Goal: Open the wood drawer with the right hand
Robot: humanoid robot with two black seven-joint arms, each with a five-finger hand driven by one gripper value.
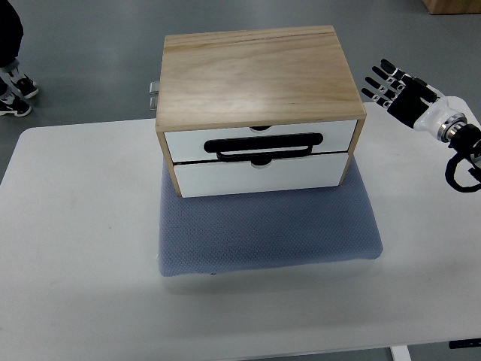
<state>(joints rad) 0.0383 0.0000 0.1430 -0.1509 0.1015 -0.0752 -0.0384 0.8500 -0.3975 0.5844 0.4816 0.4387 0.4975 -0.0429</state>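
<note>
Right robot hand (397, 92) empty, fingers spread, hovering well right of wood drawer box (259, 105), no contact; box on grey mat (267, 233) mid-table (75, 248); both drawers closed; approach step; next move likely calls for reaching black handle (267, 145), hooking fingers, pulling

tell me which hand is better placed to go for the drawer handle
Right. The right hand hovers open beside the wooden drawer box, apart from it, level with the black handle. No left arm shows in the top view.
</note>
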